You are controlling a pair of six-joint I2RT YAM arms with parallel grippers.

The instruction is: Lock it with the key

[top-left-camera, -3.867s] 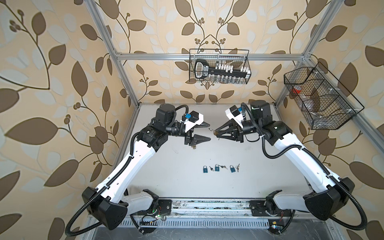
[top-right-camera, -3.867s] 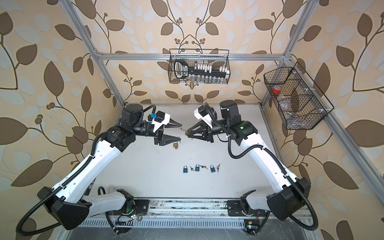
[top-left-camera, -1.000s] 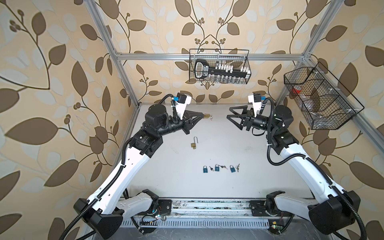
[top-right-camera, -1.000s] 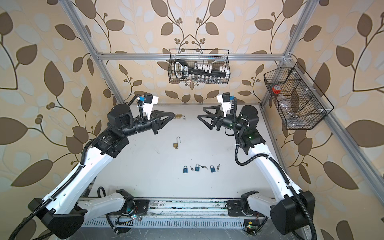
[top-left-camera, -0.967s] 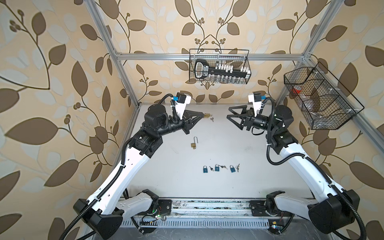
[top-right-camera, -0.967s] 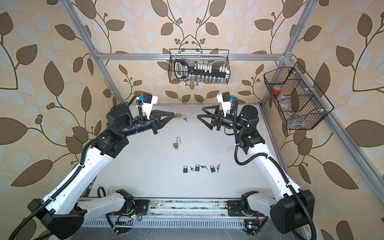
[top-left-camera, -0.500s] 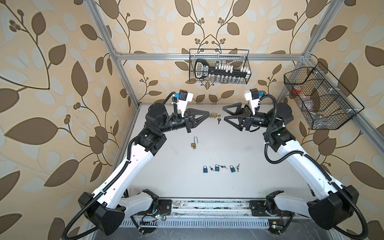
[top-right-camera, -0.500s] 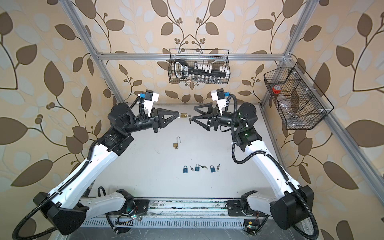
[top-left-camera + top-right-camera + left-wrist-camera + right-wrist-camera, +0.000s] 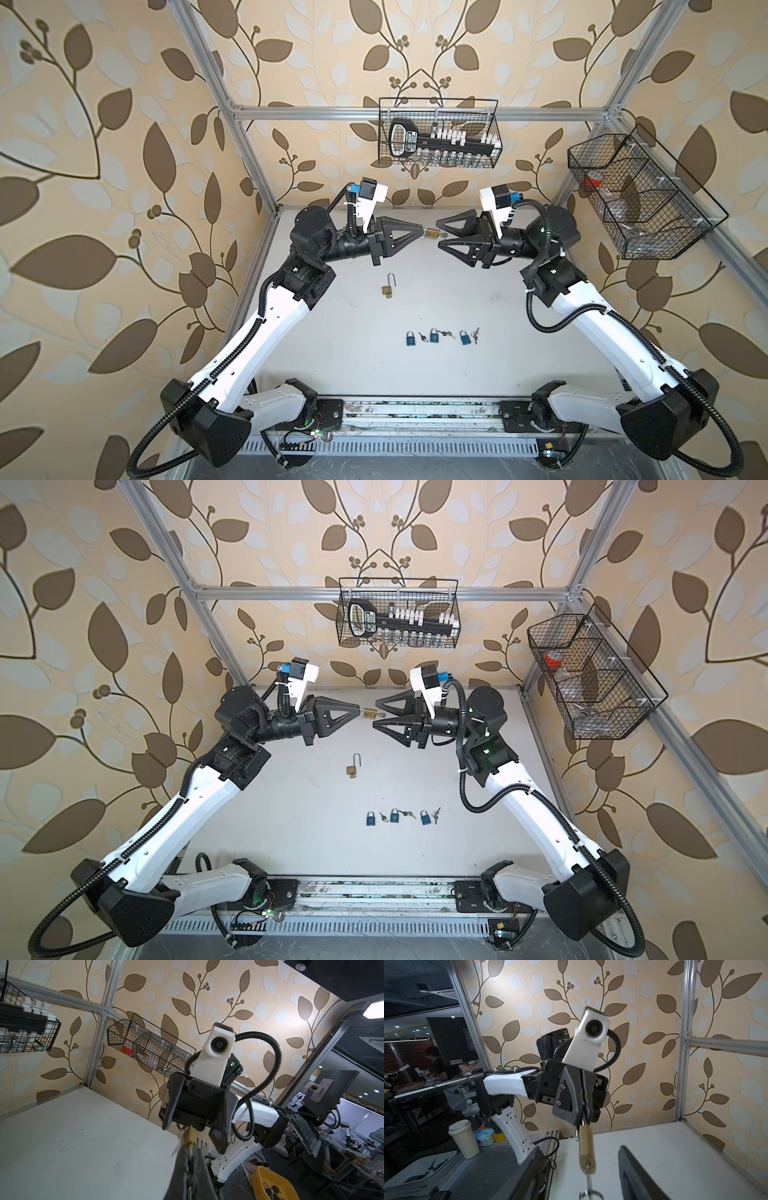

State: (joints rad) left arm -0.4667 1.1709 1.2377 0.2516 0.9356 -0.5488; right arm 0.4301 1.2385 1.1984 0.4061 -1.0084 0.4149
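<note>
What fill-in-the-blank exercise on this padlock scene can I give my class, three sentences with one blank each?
1. The raised brass padlock is gripped by its ___ in the left tool.
2. The right tool faces that padlock with its jaws ___.
3. The blue padlocks lying in a row on the table number ___.

Missing words, in order: shackle; open; three.
</note>
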